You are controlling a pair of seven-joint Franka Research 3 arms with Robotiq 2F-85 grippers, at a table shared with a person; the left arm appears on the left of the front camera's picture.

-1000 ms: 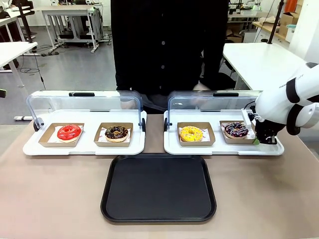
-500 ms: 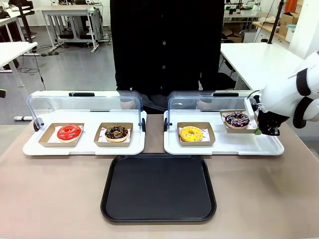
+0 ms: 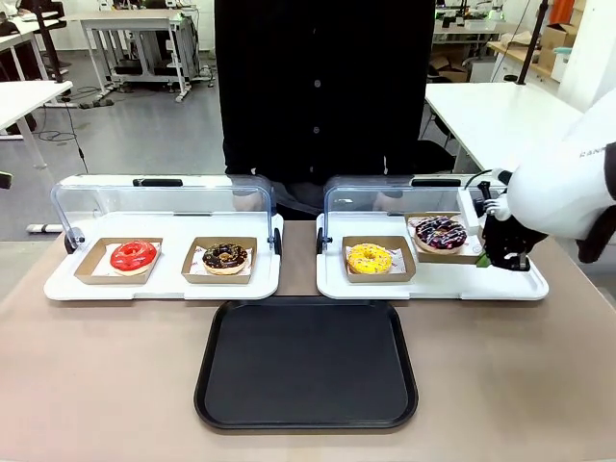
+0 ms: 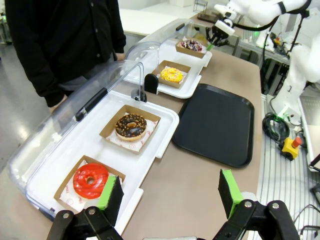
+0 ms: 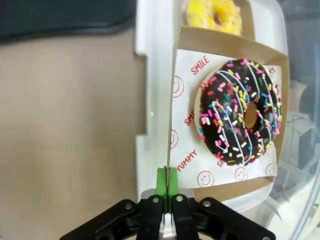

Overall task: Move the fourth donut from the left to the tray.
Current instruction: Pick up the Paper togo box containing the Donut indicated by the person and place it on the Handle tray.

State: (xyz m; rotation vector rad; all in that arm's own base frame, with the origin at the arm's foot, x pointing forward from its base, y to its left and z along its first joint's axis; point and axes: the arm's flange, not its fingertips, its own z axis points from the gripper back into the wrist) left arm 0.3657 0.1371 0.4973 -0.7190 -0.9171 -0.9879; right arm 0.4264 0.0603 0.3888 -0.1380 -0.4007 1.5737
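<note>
Although the fourth donut (image 3: pixel 441 232) is not itself gripped, it is in carriage: a ring with dark chocolate glaze, pale drizzle stripes and coloured sprinkles, lying flat on printed paper in its small brown carton (image 5: pixel 227 42).

Carton: held by one side wall. It appears raised off the floor of the right-hand white tray (image 3: pixel 433 286), in front of the clear domed lid (image 3: pixel 385 197), and it sits higher than the yellow donut (image 3: pixel 370 258) just beside it.

Right gripper (image 5: pixel 167 181): jaws drawn narrow, with the green pads clamping the cardboard wall between them. Nothing touches the glaze.

Black tray (image 3: pixel 306 362): the destination. It lies on the table (image 3: pixel 115 385) in front of the two white trays, between them, and nothing rests on it.

Left gripper (image 4: pixel 170 189): jaws wide, holding nothing. It hangs by the table's left end, near the red donut (image 4: pixel 90 180) and the crumb-topped chocolate donut (image 4: pixel 131 126).

Person (image 3: pixel 322 96): stands at the far side, behind the lids.

Step in hand, as judged: carrying. The pick looks done and the placement is not yet made.

Next move, as judged:
- The carton has to come forward over the white tray's front rim and inward toward the black tray.
- It should stay level, since a one-sided pinch on thin cardboard could let it sag or swing.
- It then needs lowering until its base rests flat, and only then should the jaws part.
</note>
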